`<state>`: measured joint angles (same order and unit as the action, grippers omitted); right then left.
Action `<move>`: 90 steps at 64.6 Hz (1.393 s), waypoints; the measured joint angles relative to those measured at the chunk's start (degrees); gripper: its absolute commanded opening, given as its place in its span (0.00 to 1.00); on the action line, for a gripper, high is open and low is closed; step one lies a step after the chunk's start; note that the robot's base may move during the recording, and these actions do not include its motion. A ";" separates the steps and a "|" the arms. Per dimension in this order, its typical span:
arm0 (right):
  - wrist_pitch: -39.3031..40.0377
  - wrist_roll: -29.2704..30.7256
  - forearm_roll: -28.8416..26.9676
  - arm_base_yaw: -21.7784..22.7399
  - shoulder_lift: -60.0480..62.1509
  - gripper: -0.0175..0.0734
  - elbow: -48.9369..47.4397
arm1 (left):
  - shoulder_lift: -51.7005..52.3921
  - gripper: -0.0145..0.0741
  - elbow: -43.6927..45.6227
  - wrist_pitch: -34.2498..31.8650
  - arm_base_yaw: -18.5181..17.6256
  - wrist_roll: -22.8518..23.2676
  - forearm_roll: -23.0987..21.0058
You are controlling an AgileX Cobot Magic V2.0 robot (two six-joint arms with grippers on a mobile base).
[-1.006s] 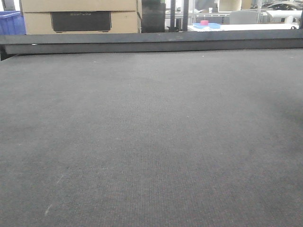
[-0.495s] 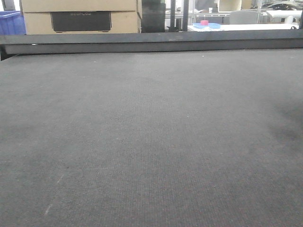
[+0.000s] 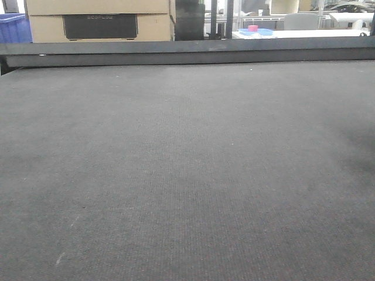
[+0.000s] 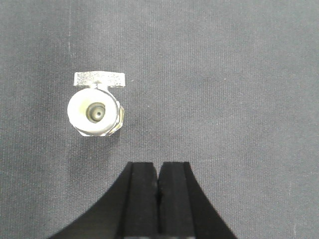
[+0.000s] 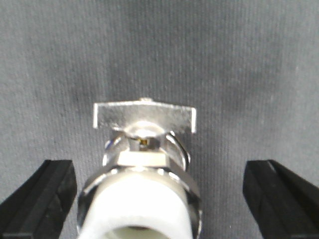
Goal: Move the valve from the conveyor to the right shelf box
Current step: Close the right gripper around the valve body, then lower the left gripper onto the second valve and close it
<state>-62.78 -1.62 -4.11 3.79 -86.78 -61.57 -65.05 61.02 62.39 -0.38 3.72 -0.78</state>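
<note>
One valve (image 4: 96,110) loose on the conveyor (image 4: 224,74)

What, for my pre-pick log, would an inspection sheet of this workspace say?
Surface: conveyor, dark grey woven belt, dark rail at far edge.
Job's things: valve on belt, left wrist view; valve in right wrist view; whether one valve, cannot tell; shelf box: nothing seen.
Clutter: nothing seen.
Grippers: left gripper fingers shut, clear of valve; right gripper fingers open, flanking valve.
Cables: nothing seen.
Surroundings: cardboard boxes, blue bin beyond rail.
</note>
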 measured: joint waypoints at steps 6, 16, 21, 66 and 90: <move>-0.23 -0.39 0.00 0.00 0.00 0.82 0.00 | 0.00 0.04 0.00 0.00 0.00 0.00 0.00; -0.10 -0.60 0.00 -0.13 0.00 0.82 0.55 | 0.00 0.04 0.00 0.00 0.00 0.00 0.00; 0.03 -0.60 0.11 -0.72 0.00 0.82 1.43 | 0.00 0.04 0.00 0.00 0.00 0.00 0.00; 2.44 -1.41 0.11 -1.93 0.00 0.66 2.07 | 0.00 0.04 0.00 0.00 0.00 0.00 -0.12; 2.37 -2.33 0.11 -1.93 0.00 0.02 2.07 | 0.00 0.04 0.42 0.47 0.00 0.87 -2.01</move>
<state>-60.41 -3.95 -4.00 1.86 -86.78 -59.50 -65.05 61.44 62.86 -0.38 4.59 -2.79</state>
